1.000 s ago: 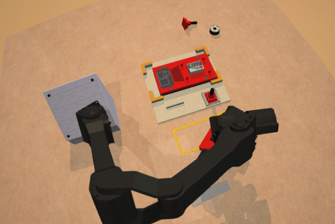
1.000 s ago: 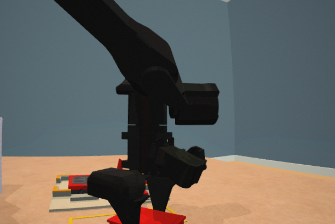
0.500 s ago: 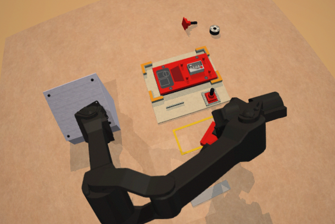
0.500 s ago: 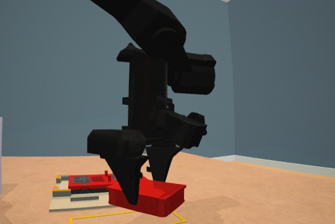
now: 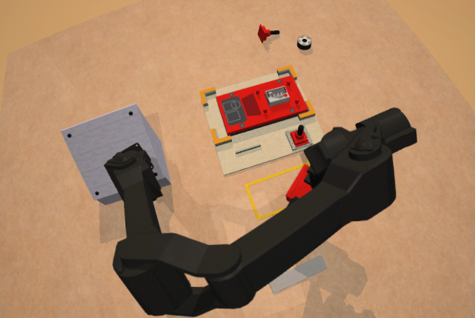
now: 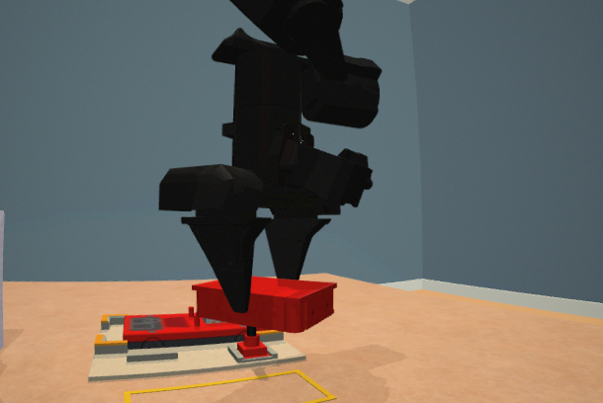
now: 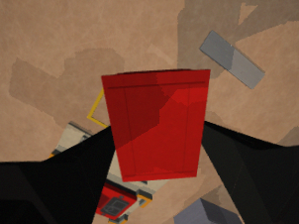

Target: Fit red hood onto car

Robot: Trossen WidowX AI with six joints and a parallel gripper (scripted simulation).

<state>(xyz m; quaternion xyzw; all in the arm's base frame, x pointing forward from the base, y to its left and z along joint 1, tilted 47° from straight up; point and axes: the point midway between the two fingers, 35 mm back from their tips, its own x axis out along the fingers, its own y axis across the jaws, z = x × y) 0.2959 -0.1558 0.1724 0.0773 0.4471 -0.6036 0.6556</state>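
Observation:
The red hood (image 5: pixel 299 185) (image 6: pixel 277 313) (image 7: pixel 158 139) is off the table, roof up and roughly level, between the fingers. My gripper (image 6: pixel 265 293) (image 7: pixel 156 126) is shut on the hood across its width, pointing down. The arm hides most of this grip in the top view. The red chassis (image 5: pixel 255 121) (image 6: pixel 173 334) sits in the jig (image 5: pixel 233 164) (image 6: pixel 111 365) (image 7: pixel 74 134), apart from the hood. The silver engine block (image 5: pixel 277 95) stands on its deck among four red pegs. The hood's corner holes are hidden.
A red part with a black stick (image 5: pixel 300 137) (image 6: pixel 252 348) stands on the jig's near right. A yellow outline (image 5: pixel 252 202) (image 6: pixel 213 382) marks the table. A grey bar (image 5: pixel 297 274) (image 7: pixel 230 57), a grey block (image 5: pixel 101 132), a wheel (image 5: pixel 304 41) and a red stemmed part (image 5: pixel 262 33) lie around.

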